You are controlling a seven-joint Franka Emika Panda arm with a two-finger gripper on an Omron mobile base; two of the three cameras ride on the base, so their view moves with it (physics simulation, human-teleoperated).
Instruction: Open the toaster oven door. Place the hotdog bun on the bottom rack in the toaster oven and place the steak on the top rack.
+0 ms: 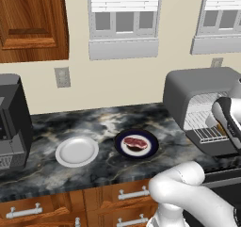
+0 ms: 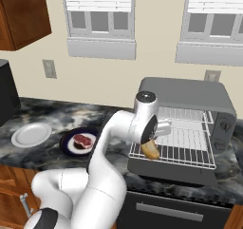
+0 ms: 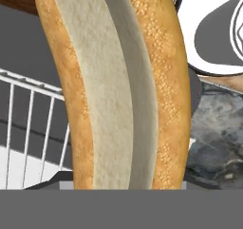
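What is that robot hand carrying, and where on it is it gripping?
The gripper holds the hotdog bun by its upper end; the rest hangs down over the toaster oven's pulled-out bottom rack. The exact finger contact is hidden.

The hotdog bun (image 3: 118,90) hides the hand's fingers; the toaster oven (image 1: 207,99) runs off-frame

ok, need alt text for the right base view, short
A white robot arm holds a hotdog bun in its gripper at the front edge of the bottom rack of an open grey toaster oven. To the left on the dark marble counter, a steak sits on a dark plate beside an empty white plate.
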